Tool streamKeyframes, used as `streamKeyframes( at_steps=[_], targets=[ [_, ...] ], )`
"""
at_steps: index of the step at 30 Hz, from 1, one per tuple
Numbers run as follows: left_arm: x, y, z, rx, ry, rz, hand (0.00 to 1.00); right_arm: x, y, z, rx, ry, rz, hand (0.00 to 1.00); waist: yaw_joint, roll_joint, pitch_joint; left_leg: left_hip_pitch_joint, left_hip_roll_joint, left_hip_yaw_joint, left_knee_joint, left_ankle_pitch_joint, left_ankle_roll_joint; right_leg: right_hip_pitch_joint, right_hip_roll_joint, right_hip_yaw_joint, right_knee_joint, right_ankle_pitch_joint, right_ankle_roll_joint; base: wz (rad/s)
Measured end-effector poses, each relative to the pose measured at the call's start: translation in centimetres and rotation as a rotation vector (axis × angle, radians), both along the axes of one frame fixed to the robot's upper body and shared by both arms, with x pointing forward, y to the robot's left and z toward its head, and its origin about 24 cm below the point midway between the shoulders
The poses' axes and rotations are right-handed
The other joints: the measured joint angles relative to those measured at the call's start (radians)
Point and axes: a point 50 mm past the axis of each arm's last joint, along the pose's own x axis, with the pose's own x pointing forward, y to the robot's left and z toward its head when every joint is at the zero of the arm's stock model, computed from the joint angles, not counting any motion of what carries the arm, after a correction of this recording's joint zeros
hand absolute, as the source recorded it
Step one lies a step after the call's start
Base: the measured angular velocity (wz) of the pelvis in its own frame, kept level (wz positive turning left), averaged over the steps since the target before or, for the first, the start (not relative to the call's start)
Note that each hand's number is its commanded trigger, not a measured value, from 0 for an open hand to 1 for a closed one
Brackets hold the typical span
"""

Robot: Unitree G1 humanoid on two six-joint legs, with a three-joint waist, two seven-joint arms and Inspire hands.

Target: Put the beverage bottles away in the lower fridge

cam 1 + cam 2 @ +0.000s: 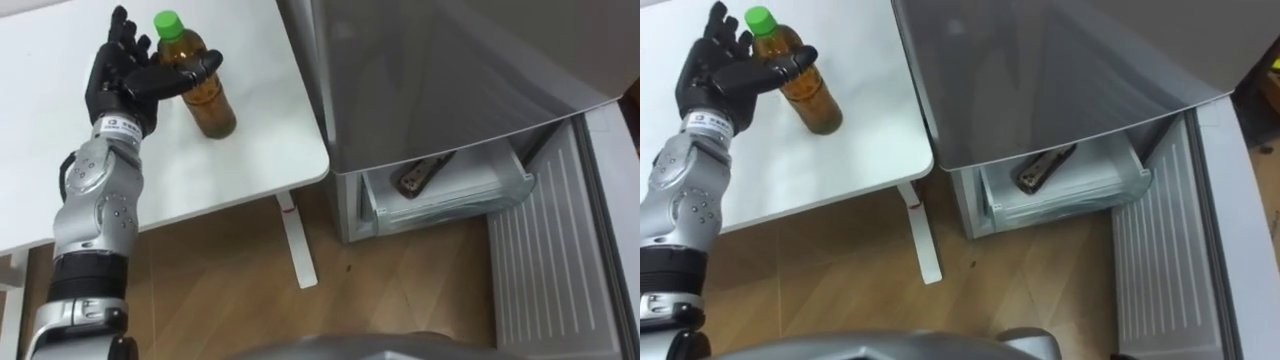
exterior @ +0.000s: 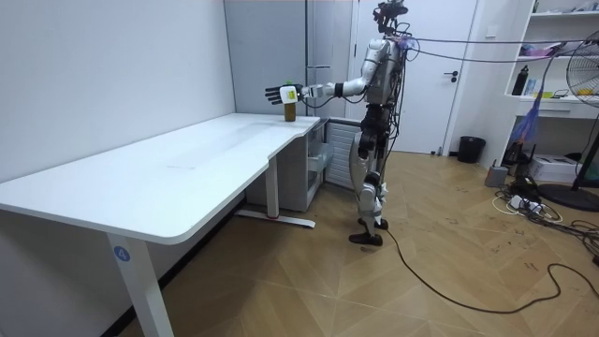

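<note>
A bottle (image 1: 207, 98) of amber drink with a green cap stands upright near the right end of the white table (image 1: 240, 170). My left hand (image 1: 125, 82) is at the bottle's left side, open, with its fingers pointing forward, about level, beside the neck and the thumb lying across the front of the bottle. In the room view I stand by the table's far end with the left arm stretched out to the bottle (image 2: 290, 110). The grey fridge (image 1: 440, 80) stands right of the table, its lower compartment (image 1: 450, 195) open.
The lower fridge door (image 1: 545, 250) is swung wide open toward the right, over the wooden floor. A dark flat object (image 1: 420, 176) lies in the white drawer of the lower compartment. The table's white leg and foot (image 1: 298, 240) stand between table and fridge.
</note>
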Motion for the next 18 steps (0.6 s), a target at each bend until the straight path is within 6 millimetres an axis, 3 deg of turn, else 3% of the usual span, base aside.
streamKeyframes(
  at_steps=[18],
  targets=[
    [1.2, -0.4, 0.4, 0.029, 0.015, -0.071, 0.0, -0.3, -0.1, 0.0, -0.012, 0.03, 0.002, 0.0, -0.016, 0.002, 0.0002, -0.01, -0.001, -0.006, 0.0, 0.0, 0.0, -0.011, 0.003, 0.022, 0.001, 0.0, -0.001, 0.0]
  ],
)
